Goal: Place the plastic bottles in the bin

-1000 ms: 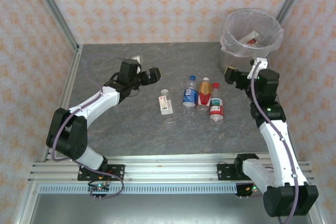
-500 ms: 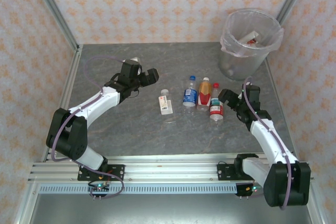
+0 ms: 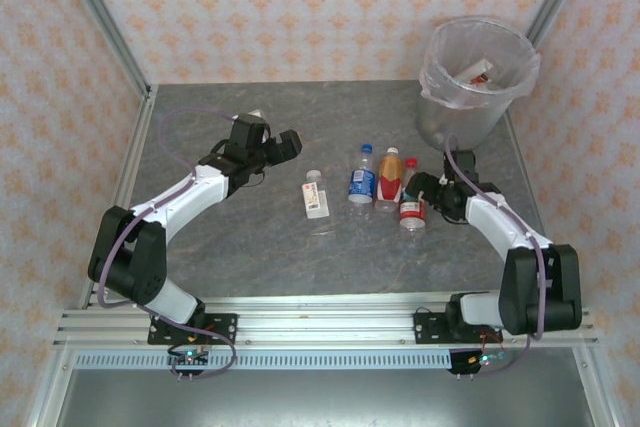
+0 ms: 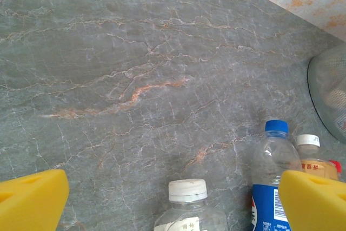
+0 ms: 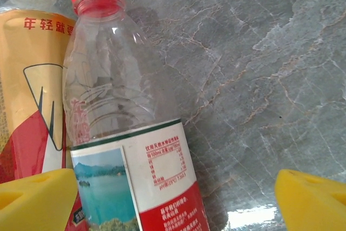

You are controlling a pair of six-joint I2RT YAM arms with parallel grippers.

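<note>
Bare tabletop right of the red-capped bottle; right gripper (arm stretched low) straddles it, spread wide; left gripper gapes too.

A white-capped bottle and a blue-capped bottle sit together on the grey table.

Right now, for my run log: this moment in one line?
left end effector: open, above table | right end effector: open around red-capped bottle | grip: not yet closed

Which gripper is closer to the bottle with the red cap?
Right. The right gripper sits just beside the red-capped bottle; the left gripper is far off, beyond the white-capped bottle.
</note>
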